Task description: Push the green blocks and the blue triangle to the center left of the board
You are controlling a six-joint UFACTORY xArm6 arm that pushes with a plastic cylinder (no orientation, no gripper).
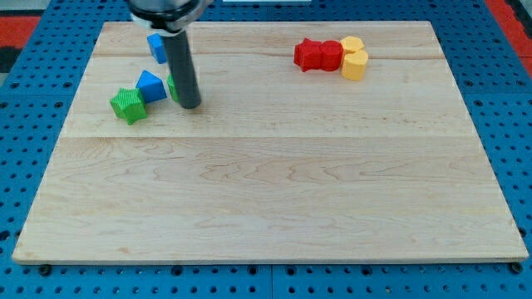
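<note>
Green star [128, 105] and blue triangle [151, 85] sit near the worktop's [266, 208] left edge; my tip [190, 105], with no pincer, hides the second green block [172, 85] and may scatter them.

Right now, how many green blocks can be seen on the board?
2. One green block sits at the view's left, touching the blue triangle. A second green block is mostly hidden behind the rod, just above my tip.
</note>
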